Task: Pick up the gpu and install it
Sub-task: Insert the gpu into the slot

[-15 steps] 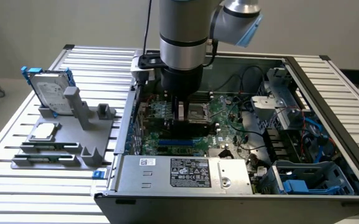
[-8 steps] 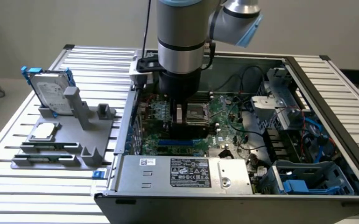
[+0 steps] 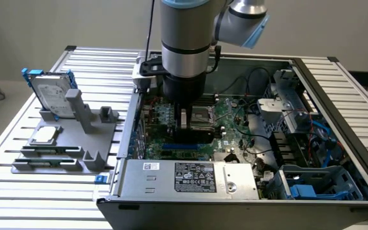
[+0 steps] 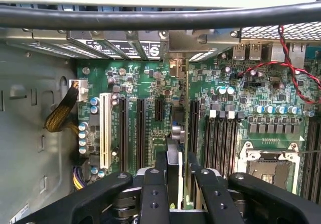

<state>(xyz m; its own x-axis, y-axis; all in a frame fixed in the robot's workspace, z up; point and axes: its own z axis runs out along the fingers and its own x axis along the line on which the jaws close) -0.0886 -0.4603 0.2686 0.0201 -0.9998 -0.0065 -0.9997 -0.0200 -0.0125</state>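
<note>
Centre of the exterior view, inside the grey metal computer case [image 3: 235, 215]: end effector [image 3: 184, 127] clenched on thin black-shrouded gpu card [image 4: 173, 166].
Best kept upright, square above the green motherboard [image 4: 150, 83], pressed down evenly.

I had bright, even light from overhead in the exterior view, strongest on the slatted table [image 3: 17, 191] and the pale wall behind. The arm [image 3: 184, 38] cast a soft shadow onto the circuit board [image 3: 228, 115] beneath it. At the wrist, the background beyond the black cable [image 4: 160, 15] was washed out white. The cable carried a long sheen, and the graphics card [image 4: 173, 166], edge-on, showed a pale glint.
</note>
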